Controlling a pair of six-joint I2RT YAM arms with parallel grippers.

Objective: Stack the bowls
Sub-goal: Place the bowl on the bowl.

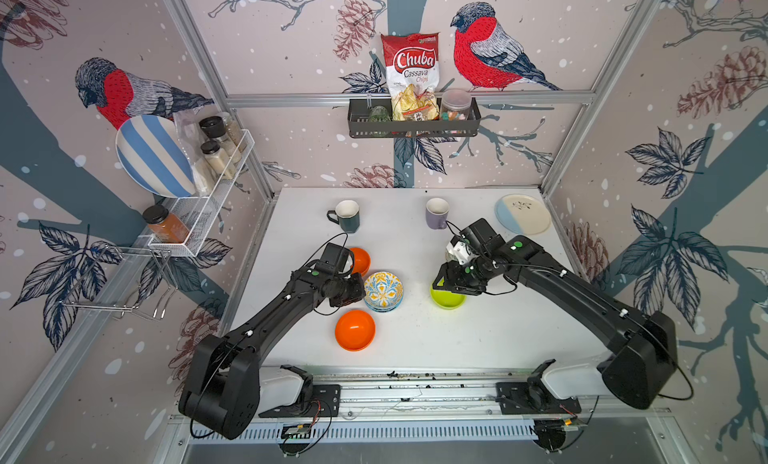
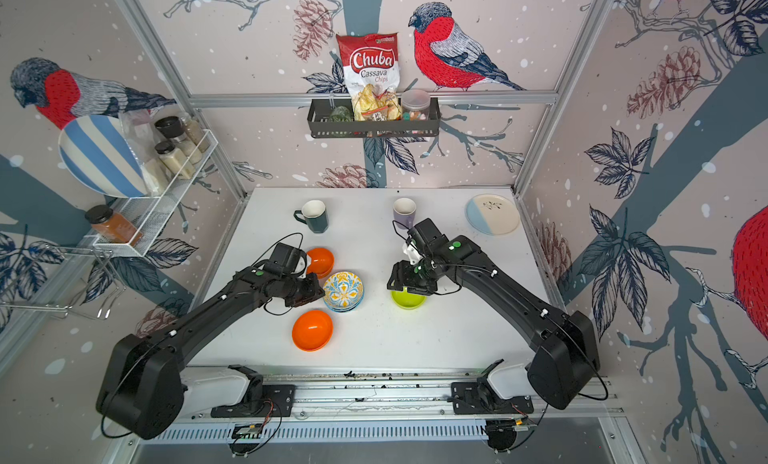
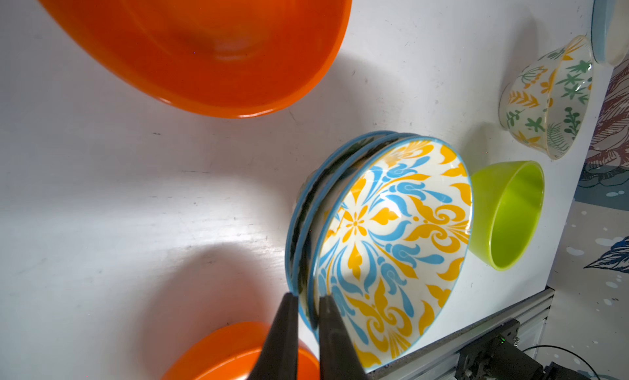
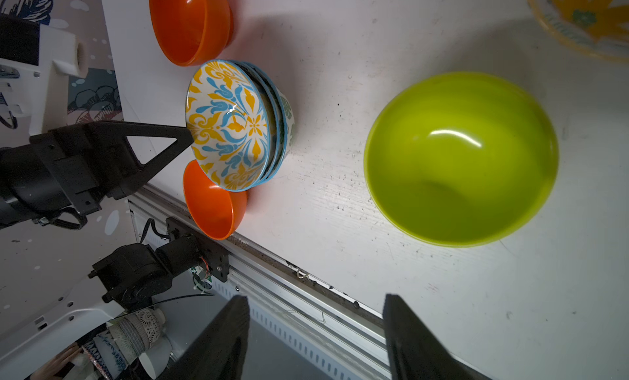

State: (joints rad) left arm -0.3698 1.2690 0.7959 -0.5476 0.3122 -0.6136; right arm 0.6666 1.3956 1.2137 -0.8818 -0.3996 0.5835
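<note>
With my left jaws nearly shut on the rim of the bowl stack [image 1: 383,290] at mid-frame in a top view, I steady it and lower the empty, part-open right jaws astride the green bowl [image 1: 448,302] just right of it.

Table [image 1: 415,349]: white, scuffed.
Far edge: dark green mug [image 1: 345,216], lilac mug [image 1: 437,212]; plate [image 1: 523,214] in the far right corner.
Middle: bowl stack [image 1: 383,290], between far orange bowl [image 1: 360,260] and near orange bowl [image 1: 355,329].
Toward the right edge: lime green bowl [image 1: 446,300], floral bowl [image 3: 548,95].

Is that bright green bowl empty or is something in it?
Empty. The lime green bowl stands upright, and the right wrist view looks straight into its bare, glossy inside.
</note>
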